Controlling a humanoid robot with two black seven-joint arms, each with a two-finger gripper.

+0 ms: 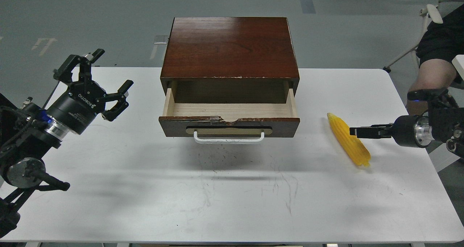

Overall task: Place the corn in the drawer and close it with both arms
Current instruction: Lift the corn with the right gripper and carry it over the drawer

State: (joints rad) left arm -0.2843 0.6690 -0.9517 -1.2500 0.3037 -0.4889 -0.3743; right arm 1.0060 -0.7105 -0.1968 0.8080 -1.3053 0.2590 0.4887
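The yellow corn [357, 151] lies on the white table [232, 196], right of the cabinet, tapered end pointing back-left. The drawer [229, 126] is pulled open, with its pale wood inside empty and its white bar handle [229, 139] facing me. My right gripper [353, 131] comes in low from the right, seen edge-on as a thin bar. Its tip overlaps the middle of the corn, and I cannot tell its two fingers apart. My left gripper [113, 68] is open and empty, raised over the table left of the drawer.
The dark wood cabinet [230, 46] stands at the back middle of the table. A seated person's leg [433, 75] and a chair are just beyond the table's back right corner. The table's right edge is near my right arm.
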